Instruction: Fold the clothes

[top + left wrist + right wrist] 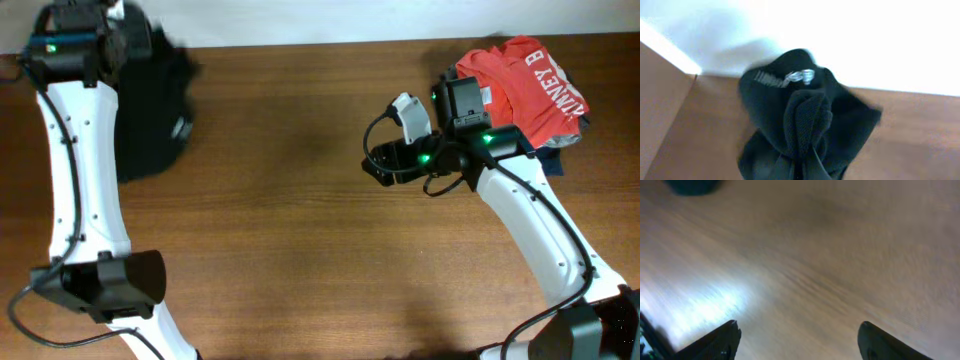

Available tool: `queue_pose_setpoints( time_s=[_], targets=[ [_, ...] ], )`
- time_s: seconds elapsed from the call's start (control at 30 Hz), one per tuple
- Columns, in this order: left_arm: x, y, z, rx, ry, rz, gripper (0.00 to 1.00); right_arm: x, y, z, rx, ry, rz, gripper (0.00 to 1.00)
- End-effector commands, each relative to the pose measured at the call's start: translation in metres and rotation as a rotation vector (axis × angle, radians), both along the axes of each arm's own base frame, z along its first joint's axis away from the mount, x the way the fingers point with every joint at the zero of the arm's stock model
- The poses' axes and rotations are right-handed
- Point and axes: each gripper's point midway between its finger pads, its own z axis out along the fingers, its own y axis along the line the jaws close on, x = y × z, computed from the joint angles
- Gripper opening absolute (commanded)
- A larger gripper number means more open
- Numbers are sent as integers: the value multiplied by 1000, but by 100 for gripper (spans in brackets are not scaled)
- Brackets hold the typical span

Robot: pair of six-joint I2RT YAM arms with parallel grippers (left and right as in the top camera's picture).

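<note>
Fabric bunches at the table's (300, 250) far left edge, where the black T-shirt (155, 100) hangs above the table from the left gripper (125, 40). In the left wrist view the shirt hangs in the middle of the frame in front of the jaws, a white label (800, 76) showing near its top. The cloth draws into a tight gather at the bottom centre, where the jaws are pinched shut on it. The fingers themselves are lost in the black folds. Right of centre, the right gripper (383, 160) hangs over bare wood, well apart from the T-shirt. Its jaws are spread wide, with nothing between its fingers (722, 339). At the far right edge a red-orange shirt (520, 80) with white lettering tops a small pile.
</note>
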Motion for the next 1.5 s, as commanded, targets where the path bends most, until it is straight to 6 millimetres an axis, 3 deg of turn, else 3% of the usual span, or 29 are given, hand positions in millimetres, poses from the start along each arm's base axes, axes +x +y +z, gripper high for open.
queue_pose_setpoints(
  time_s=[0.0,0.03,0.1,0.33,0.57,0.87,1.03,1.17,1.33,1.47],
  targets=[
    [-9,-29,65,-27,-151,-67,1,7,22,26,121,-73,70,79],
    [-14,-40,87,-28,-201,-90,1,14,24,33,147,-96,51,79],
    [-20,-53,106,-31,-247,-120,1,21,26,39,161,-125,41,78],
    [-35,-93,152,-43,-375,-203,1,31,34,57,222,-200,61,79],
    [-36,-126,191,-63,-524,-269,1,20,56,62,253,-207,131,79],
    [-43,-166,258,-115,-795,-378,1,2,88,71,267,-221,216,79],
    [-50,-181,271,-140,-843,-466,1,2,94,83,281,-271,234,80],
    [-60,-188,274,-152,-837,-508,1,10,97,96,300,-345,241,88],
    [-83,-194,283,-164,-838,-546,1,18,100,111,299,-460,275,93],
    [-105,-192,293,-168,-844,-555,1,20,101,109,281,-496,301,94]
  ],
)
